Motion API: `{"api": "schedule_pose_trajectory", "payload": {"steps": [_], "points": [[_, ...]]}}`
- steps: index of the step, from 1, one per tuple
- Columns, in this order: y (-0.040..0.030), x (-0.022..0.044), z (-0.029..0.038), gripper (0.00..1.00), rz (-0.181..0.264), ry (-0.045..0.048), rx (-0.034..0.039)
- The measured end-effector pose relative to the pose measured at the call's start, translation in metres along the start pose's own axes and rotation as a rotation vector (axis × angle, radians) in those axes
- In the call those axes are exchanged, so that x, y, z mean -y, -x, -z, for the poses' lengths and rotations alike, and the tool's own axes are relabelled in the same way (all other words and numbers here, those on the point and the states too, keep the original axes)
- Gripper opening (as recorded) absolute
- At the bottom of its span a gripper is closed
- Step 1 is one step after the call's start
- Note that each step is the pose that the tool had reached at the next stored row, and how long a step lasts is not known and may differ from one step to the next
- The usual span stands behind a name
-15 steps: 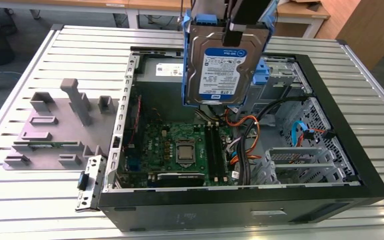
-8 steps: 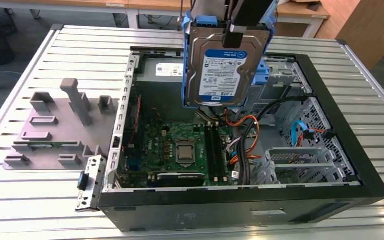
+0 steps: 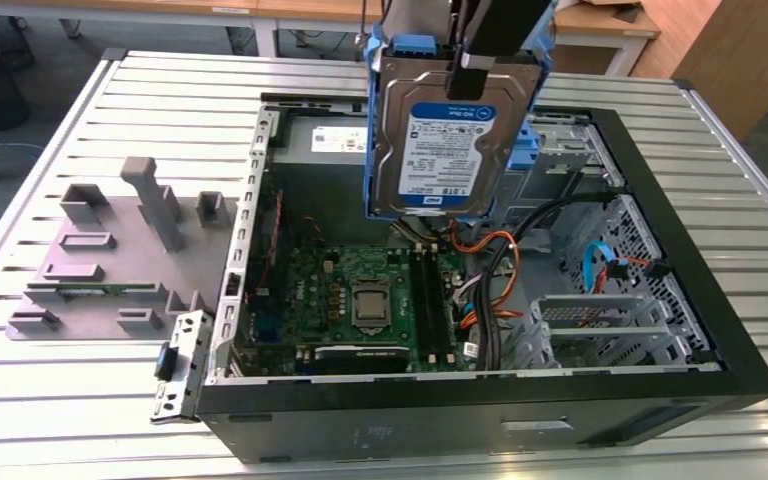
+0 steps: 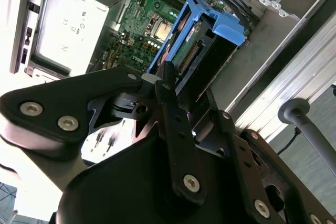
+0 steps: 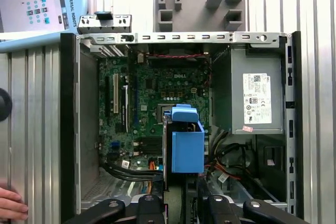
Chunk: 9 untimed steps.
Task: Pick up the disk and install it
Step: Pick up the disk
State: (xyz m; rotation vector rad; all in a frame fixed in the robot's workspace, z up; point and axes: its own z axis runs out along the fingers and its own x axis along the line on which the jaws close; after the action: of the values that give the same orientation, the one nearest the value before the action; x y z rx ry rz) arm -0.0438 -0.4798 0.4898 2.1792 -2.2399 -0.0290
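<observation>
Hanging disk [image 3: 448, 135], label [image 3: 443, 158] in exterior view

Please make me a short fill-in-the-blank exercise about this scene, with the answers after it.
1. The end effector holds the disk ____ the open computer case.
2. The disk's plastic rails are ____.
3. The power supply box carries a ____ sticker.
4. The motherboard inside the case is ____.
Missing words: above; blue; white; green.
</observation>
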Motion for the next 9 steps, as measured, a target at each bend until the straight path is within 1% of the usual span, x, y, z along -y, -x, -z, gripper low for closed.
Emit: {"api": "schedule_pose_trajectory", "payload": {"steps": [9], "points": [[-0.0034, 0.0001, 0.0000, 0.35, 0.000, -0.0001, -0.0024]]}}
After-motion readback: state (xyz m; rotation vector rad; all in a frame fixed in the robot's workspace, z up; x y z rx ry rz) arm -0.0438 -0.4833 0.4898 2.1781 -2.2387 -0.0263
